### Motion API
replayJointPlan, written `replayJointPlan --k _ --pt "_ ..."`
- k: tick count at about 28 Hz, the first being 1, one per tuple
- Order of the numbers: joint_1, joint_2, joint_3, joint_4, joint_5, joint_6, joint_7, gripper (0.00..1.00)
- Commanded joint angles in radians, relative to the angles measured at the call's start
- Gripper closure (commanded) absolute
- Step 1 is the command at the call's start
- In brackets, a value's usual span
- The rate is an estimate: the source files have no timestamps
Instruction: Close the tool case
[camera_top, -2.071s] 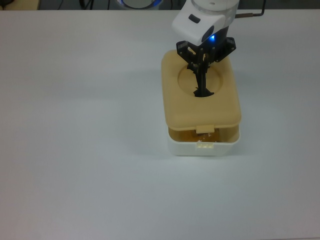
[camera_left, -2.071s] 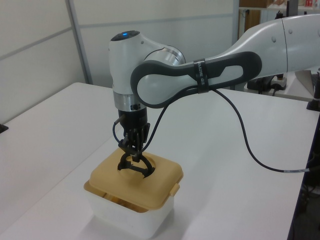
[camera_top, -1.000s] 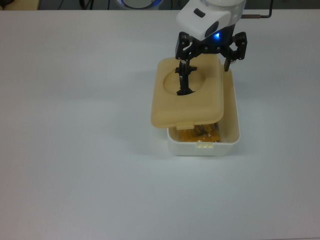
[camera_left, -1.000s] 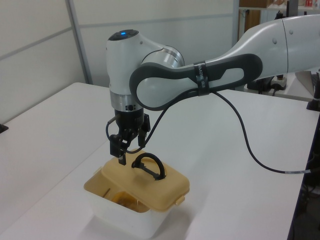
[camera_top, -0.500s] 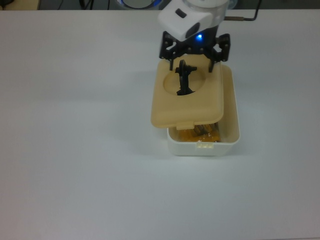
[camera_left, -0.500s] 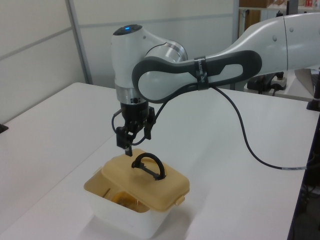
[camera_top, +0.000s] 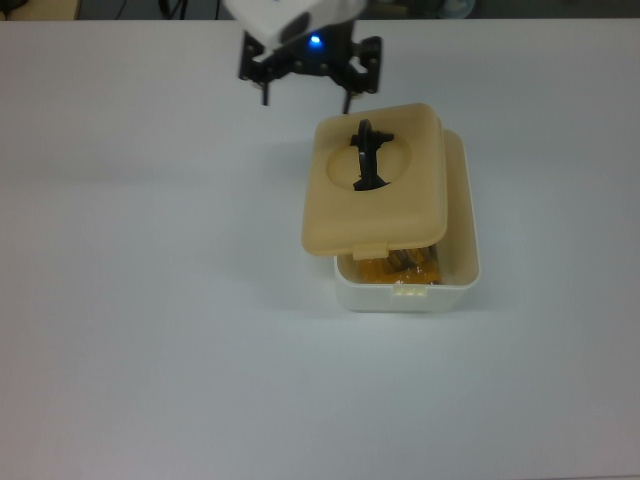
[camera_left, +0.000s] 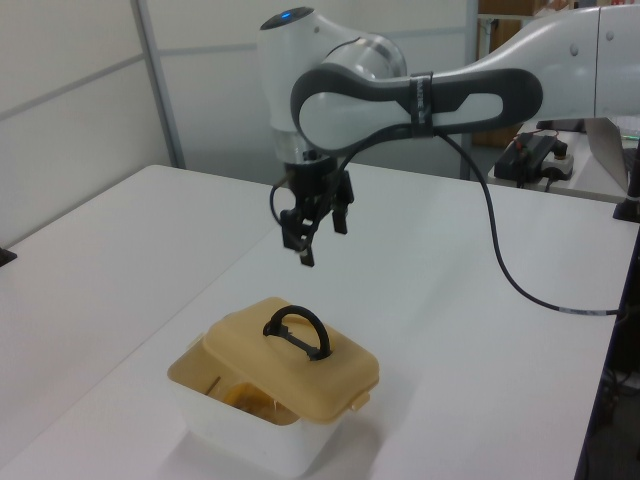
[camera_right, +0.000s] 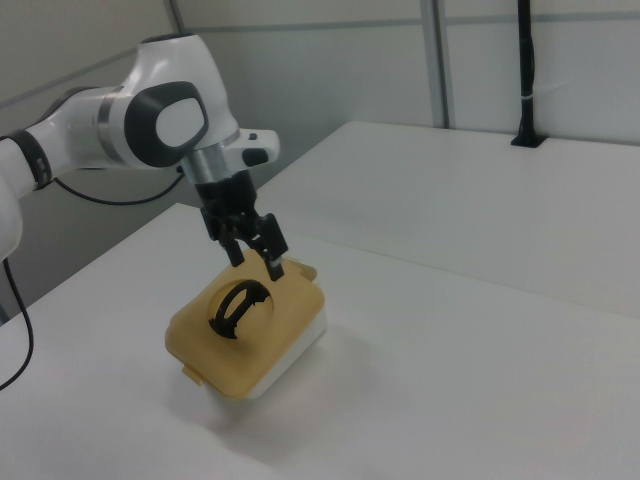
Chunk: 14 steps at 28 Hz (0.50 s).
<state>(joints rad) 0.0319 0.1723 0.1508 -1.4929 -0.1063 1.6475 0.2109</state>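
The tan lid (camera_top: 375, 190) lies skewed on the white tub (camera_top: 455, 275) of the tool case: in the top view it is shifted toward the top view's left and rotated a little, so the tub's right wall and near end stand uncovered and some yellow contents (camera_top: 400, 268) show through the gap. In the left view the lid rides tilted, one corner overhanging the tub's rim. The case sits on the white table (camera_top: 150, 300), toward the top view's right of centre.

The black handle (camera_top: 366, 155) stands upright in the lid's round recess. The gripper (camera_top: 306, 88) hangs above and beyond the lid's far end, apart from it, its two fingers spread wide with nothing between them.

As I judge it, the closing is not done; the lid needs reseating. To do this well, come down over the handle, close on it squarely, lift only enough to free the lid, then slide it toward the top view's right and turn it until its edges and front tab (camera_top: 373, 248) line up with the tub's tab (camera_top: 410, 291). Lower it level, then press, since a tilted lid may catch on the rim
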Motion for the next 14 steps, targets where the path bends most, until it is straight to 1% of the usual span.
replayJointPlan --k 1,3,4,9,14 --pt "0.017 -0.017 -0.077 0.002 -0.007 -0.028 -0.061 0.00" --pt "0.017 -0.019 -0.097 0.002 -0.007 -0.028 -0.076 0.00" --pt "0.016 -0.020 -0.114 0.002 -0.007 -0.028 -0.085 0.00" --pt "0.016 -0.031 -0.158 0.002 -0.007 -0.028 -0.125 0.00" --pt "0.016 -0.046 -0.189 0.000 -0.009 -0.028 -0.150 0.00"
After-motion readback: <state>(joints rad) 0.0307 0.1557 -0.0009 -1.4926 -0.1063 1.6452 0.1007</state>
